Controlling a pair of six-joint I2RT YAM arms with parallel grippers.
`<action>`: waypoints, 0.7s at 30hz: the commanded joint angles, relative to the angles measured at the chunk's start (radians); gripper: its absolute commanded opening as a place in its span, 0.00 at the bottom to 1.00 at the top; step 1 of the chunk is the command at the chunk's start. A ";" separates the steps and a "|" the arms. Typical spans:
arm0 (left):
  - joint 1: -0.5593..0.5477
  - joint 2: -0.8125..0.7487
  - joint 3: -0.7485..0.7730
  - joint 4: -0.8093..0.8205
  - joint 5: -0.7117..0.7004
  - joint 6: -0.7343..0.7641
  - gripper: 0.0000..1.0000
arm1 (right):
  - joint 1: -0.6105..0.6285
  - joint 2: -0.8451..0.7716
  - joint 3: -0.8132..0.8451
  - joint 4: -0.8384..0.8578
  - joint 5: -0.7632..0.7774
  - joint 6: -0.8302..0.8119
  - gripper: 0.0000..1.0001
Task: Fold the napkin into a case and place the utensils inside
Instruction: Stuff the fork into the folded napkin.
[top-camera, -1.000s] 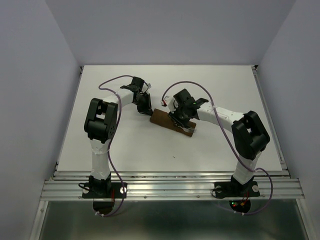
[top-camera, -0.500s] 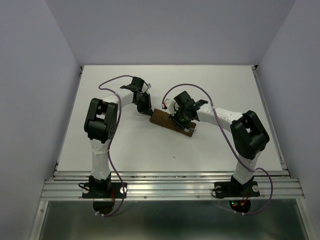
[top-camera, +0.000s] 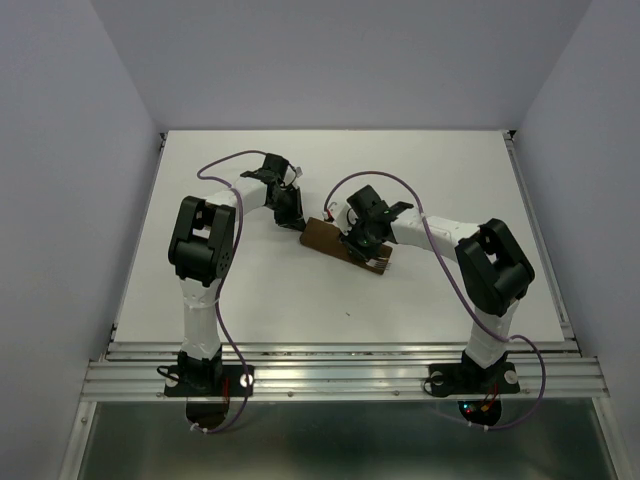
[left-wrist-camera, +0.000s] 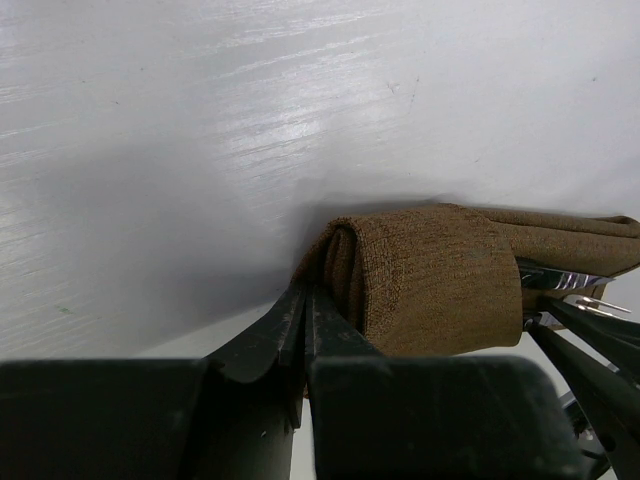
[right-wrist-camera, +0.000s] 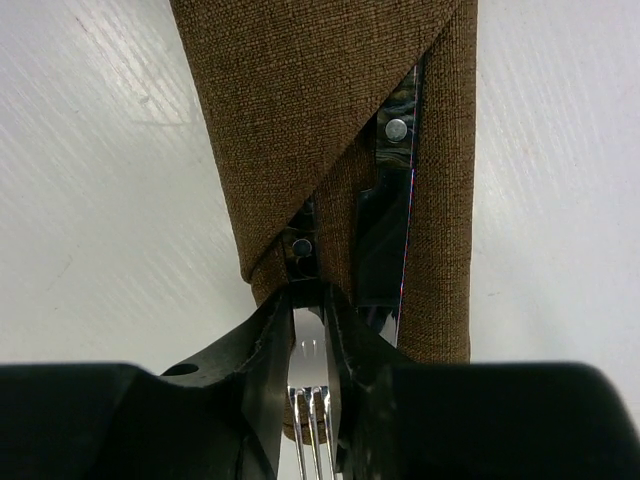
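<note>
Case (top-camera: 322, 236): laid slantwise at the middle of the tabletop (top-camera: 450, 170), between both grippers.
Left gripper (left-wrist-camera: 303, 300): pinched shut on the case's folded end.
Right gripper (right-wrist-camera: 307, 300): closed narrowly on the fork (right-wrist-camera: 310, 410) neck (tines outside the pocket); knife (right-wrist-camera: 385, 230) tucked alongside.

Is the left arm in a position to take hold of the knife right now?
Probably not. The left hand is shut on the folded end of the case, and the knife lies tucked in the opposite end, where the right hand holds the fork.
</note>
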 joint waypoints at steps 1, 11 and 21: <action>-0.007 -0.026 -0.013 -0.017 -0.006 0.010 0.13 | 0.000 -0.018 0.003 0.028 -0.014 -0.003 0.23; -0.007 -0.023 -0.015 -0.014 -0.001 0.012 0.13 | 0.000 -0.009 0.036 0.013 -0.034 -0.052 0.17; -0.007 -0.015 -0.006 -0.026 -0.001 0.017 0.13 | 0.000 0.021 0.101 -0.010 -0.057 -0.112 0.18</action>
